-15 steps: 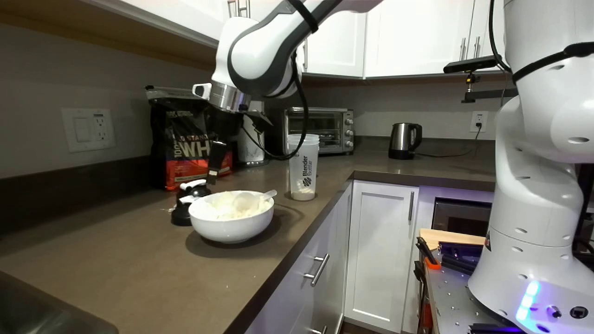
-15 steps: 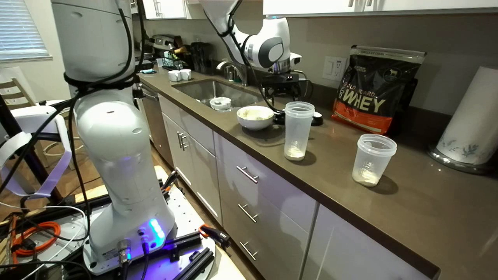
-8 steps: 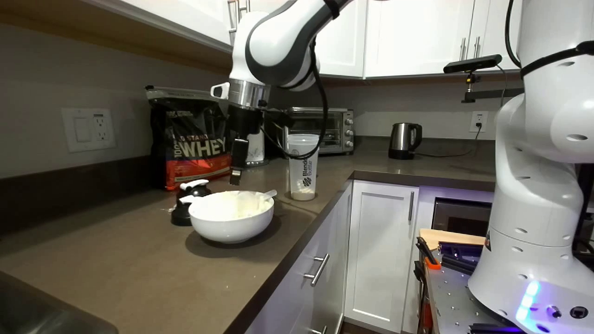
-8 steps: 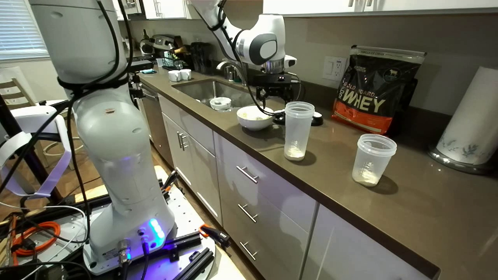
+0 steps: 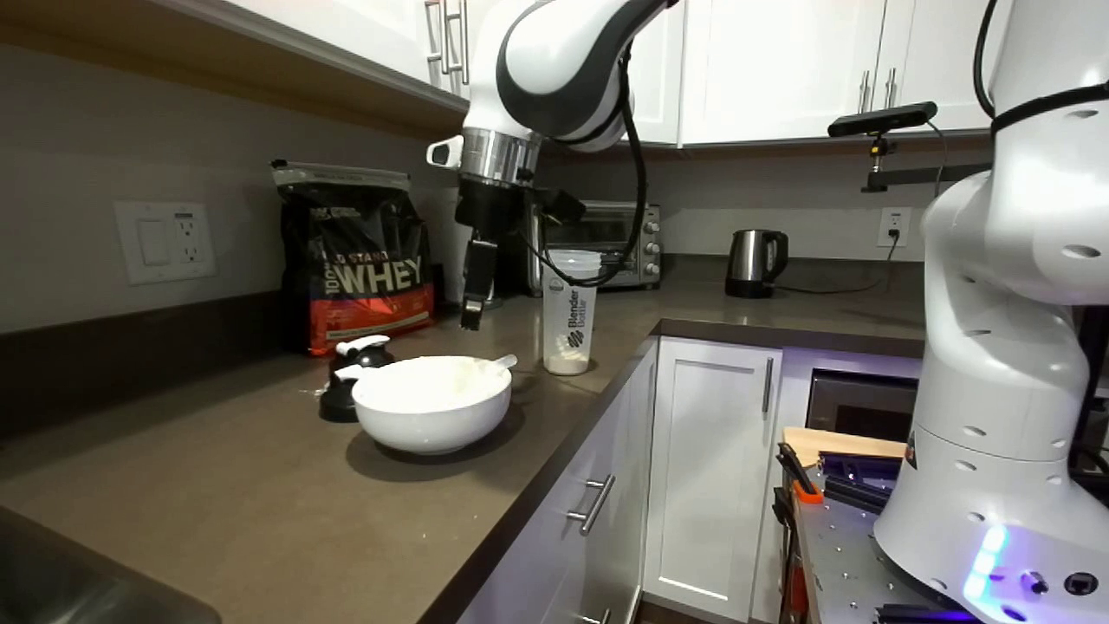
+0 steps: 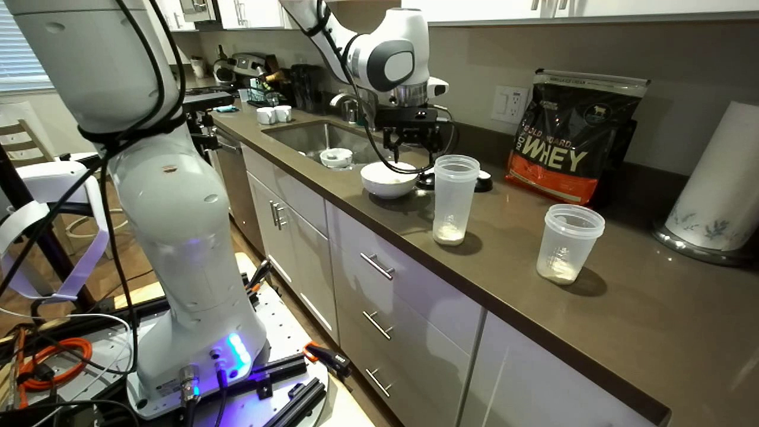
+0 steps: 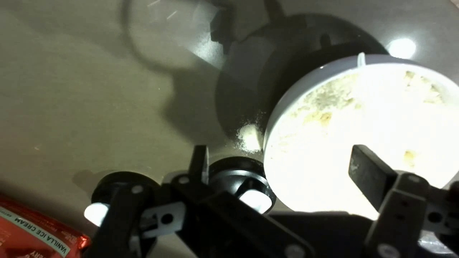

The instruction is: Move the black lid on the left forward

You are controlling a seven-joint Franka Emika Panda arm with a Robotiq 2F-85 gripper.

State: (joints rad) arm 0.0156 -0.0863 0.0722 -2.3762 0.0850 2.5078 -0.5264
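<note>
Two small black lids with white tabs sit on the counter. I take the left one to be the black lid (image 5: 336,404) touching or nearly touching the white bowl (image 5: 433,426); in the wrist view this lid (image 7: 229,166) is partly covered by my finger linkage. The second lid (image 5: 372,353) stands a little farther off, near the whey bag. My gripper (image 5: 470,317) hangs above the bowl's far side, its fingers (image 7: 371,175) wide apart with nothing held. From above, the bowl's edge and the left lid appear between the fingers.
The bowl holds whitish powder and a spoon. A shaker bottle (image 6: 453,204) stands near the counter edge, a second clear cup (image 6: 566,246) beyond it. Whey bag (image 5: 368,290) leans by the wall. A sink (image 6: 350,139) is set into the counter. My cable loop hangs near the bottle.
The open gripper has swung right in an exterior view, away from above the lids and over the bowl's far side, towards the robot's base side. Lids and bowl have stayed put.
</note>
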